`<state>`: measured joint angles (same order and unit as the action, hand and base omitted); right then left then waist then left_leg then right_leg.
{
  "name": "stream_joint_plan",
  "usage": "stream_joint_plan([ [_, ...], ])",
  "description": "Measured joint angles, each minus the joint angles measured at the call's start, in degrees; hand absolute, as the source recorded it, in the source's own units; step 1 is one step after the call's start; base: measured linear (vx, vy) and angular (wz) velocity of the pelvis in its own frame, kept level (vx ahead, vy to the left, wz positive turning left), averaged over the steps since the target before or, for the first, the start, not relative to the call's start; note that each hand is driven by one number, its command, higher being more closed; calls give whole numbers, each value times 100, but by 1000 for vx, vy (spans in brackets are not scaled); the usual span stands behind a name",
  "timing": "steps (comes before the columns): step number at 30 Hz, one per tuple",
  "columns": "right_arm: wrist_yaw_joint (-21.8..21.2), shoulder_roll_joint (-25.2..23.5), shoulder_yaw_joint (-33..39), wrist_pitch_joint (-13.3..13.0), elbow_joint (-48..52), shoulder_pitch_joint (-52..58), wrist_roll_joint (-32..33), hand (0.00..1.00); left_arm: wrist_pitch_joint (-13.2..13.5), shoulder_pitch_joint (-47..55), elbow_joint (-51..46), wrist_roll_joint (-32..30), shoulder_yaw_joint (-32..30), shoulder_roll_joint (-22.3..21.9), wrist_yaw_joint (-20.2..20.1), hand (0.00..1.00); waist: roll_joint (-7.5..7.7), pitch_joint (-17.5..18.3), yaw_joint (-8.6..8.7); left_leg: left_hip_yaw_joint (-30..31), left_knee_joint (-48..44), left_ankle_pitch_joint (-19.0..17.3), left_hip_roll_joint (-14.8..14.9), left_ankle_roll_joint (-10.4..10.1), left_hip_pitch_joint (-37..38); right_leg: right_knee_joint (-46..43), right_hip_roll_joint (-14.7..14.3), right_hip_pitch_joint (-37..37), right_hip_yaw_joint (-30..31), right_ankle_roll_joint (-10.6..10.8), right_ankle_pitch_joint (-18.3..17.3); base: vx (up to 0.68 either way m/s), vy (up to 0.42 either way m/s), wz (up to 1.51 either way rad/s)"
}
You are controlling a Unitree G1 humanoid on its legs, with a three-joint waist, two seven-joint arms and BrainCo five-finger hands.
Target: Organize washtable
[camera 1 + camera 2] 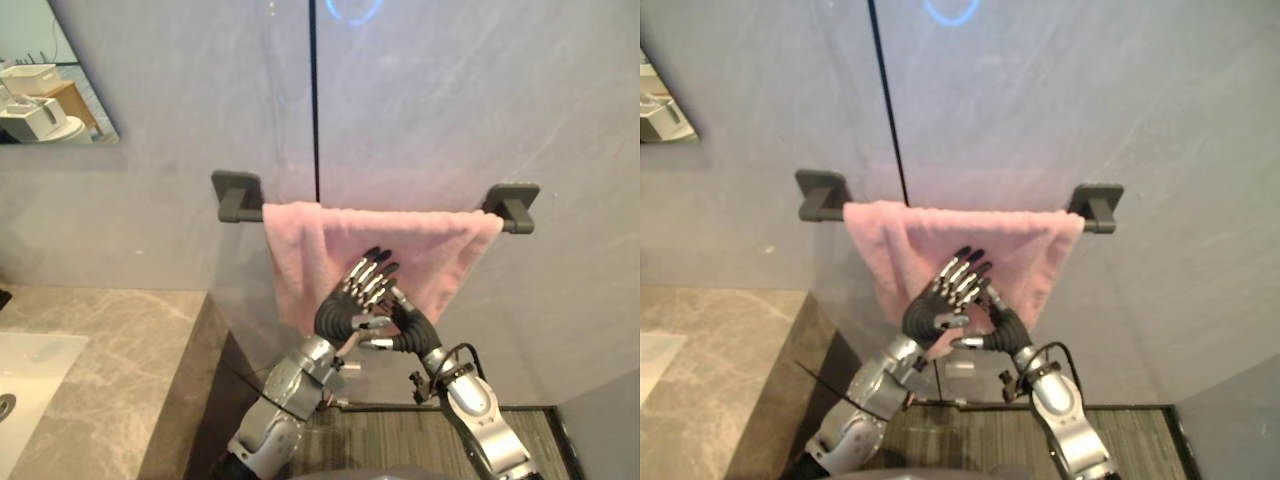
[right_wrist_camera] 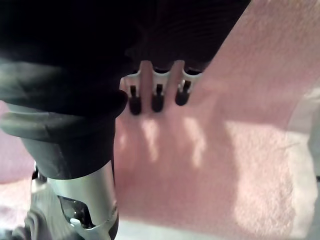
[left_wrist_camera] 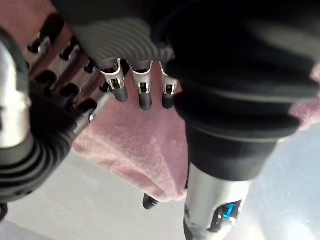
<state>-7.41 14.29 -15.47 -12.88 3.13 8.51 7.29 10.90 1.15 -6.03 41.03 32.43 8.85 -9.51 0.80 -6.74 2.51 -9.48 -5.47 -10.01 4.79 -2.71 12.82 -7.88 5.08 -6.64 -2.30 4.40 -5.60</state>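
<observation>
A pale pink terry towel (image 1: 440, 250) hangs folded over a wall rail between two dark grey square brackets (image 1: 238, 195) (image 1: 513, 205). Its cloth is nubbly and evenly coloured, its top edge runs straight from one bracket to the other, and the half on the left robot hand's side hangs lower than the other.

The left robot hand (image 1: 342, 312) and the right robot hand (image 1: 412, 328) are raised side by side before the towel's lower middle. Each has straight fingers (image 2: 157, 100) laid flat on the cloth, pinching nothing.

High above the hands a blue glowing ring (image 1: 352, 10) shows on the grey wall, beside a thin dark vertical seam (image 1: 314, 100).

Bare wall lies beyond both brackets and under the towel's hem. Left of the left robot hand and lower is a grey marble surface (image 1: 120, 340) with a white basin (image 1: 30, 370). A mirror (image 1: 50, 80) hangs above them, and a dark striped floor mat (image 1: 390, 440) lies below the hands.
</observation>
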Motion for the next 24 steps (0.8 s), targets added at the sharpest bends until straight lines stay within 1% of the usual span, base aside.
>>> stream_joint_plan([
  [4, 183, -104, 247, 3, -77, -81, -149, 0, -40, -3, 227, -184, -306, -20, 131, 0, 10, -6, 2, 1, 86, 68, -13, 10, -4, 88, 1, 4, 6, -4, 76, -46, -7, 0],
  [5, 252, -176, 353, 2, -175, -122, -191, 0, -44, -3, 244, -270, -412, -19, 215, 0, 15, -11, 2, 1, 92, 76, -15, 11, -12, 115, 1, 1, 7, 6, 97, -54, -8, -1],
  [8, 385, -304, 585, 19, -292, -174, -340, 0, -39, -4, 291, -438, -658, -71, 262, 0, 20, -48, -1, 5, 120, 99, -30, 16, -13, 141, 9, 2, 12, 16, 123, -54, -6, 0],
  [14, 621, -496, 1183, 43, -469, -188, -358, 0, -34, -2, 729, -838, -1102, -187, 475, 0, 35, -65, 10, 6, 155, 120, -58, 22, -80, 318, 30, 2, 17, 36, 218, -13, -1, 0],
  [19, 745, -619, 1602, 44, -499, -183, -530, 0, -35, 12, 917, -1098, -1340, -198, 502, 0, 83, -102, 22, 19, 156, 127, -77, 30, -105, 348, 55, 1, -1, 37, 218, 0, 0, 0],
  [24, 853, -776, 1955, 44, -687, -148, -568, 0, -22, 126, 1139, -1272, -1639, -324, 536, 0, 83, -103, 39, 28, 165, 148, -84, 39, -108, 349, 63, 2, -6, 36, 218, -30, -12, 1],
])
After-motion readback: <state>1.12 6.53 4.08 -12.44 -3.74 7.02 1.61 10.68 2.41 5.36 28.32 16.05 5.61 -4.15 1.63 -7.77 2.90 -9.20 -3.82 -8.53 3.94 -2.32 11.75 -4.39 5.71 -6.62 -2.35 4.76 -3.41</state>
